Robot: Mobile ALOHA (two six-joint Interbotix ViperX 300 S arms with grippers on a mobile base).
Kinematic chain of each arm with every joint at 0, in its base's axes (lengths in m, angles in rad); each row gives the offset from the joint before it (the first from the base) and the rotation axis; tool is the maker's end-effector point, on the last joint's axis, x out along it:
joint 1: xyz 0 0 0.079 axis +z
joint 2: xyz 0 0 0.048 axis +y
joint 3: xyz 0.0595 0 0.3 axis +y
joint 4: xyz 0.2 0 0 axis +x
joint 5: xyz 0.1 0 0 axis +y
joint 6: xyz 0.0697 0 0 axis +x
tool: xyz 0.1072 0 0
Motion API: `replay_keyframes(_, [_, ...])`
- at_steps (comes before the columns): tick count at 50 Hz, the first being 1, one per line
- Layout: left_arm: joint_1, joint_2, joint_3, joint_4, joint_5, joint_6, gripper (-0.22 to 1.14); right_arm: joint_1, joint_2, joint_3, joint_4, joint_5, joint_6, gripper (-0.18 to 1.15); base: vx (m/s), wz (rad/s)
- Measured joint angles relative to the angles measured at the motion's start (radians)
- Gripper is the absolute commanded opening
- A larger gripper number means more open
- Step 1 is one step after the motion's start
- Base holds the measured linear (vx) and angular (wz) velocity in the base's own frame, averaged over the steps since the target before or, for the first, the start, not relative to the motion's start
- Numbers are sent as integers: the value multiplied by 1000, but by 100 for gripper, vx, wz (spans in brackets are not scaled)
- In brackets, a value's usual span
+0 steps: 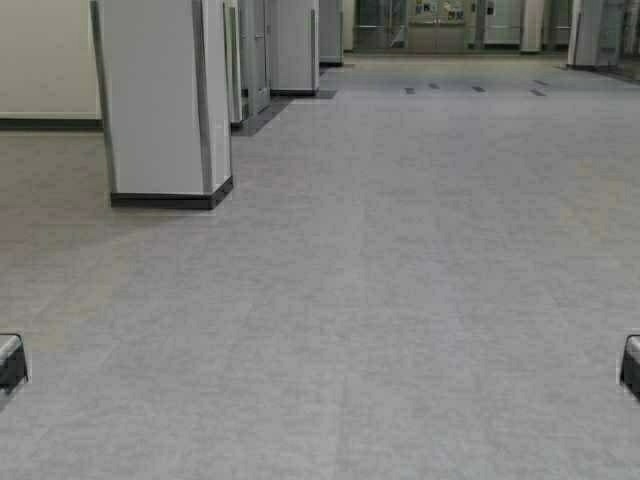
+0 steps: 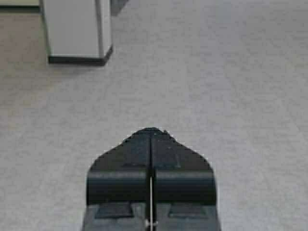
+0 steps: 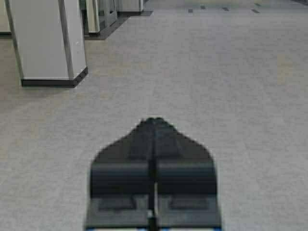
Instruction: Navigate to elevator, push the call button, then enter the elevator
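Observation:
I am in a wide hall with grey floor. Past the near white pillar [image 1: 165, 100], a recess on the left holds tall grey steel panels [image 1: 255, 55] seen edge-on, with a dark floor strip [image 1: 262, 115] before them; I cannot tell whether this is the elevator. The call button is out of view. My left gripper [image 2: 151, 130] is shut and empty, held low over bare floor. My right gripper [image 3: 154, 119] is likewise shut with nothing in it. Only a bit of each arm shows at the high view's lower corners [image 1: 10, 362], [image 1: 630, 365].
More white pillars [image 1: 295, 45] line the left side. A cream wall with dark skirting [image 1: 45, 120] runs at far left. Glass doors [image 1: 435, 25] close the far end of the hall. Open floor [image 1: 420, 260] stretches ahead and to the right.

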Motion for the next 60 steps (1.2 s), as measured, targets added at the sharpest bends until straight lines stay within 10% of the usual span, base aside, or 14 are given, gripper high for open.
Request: replay_keyframes(60, [-2, 25, 0, 0, 0, 0, 2, -2, -21, 11, 0, -2, 11, 5, 69, 9])
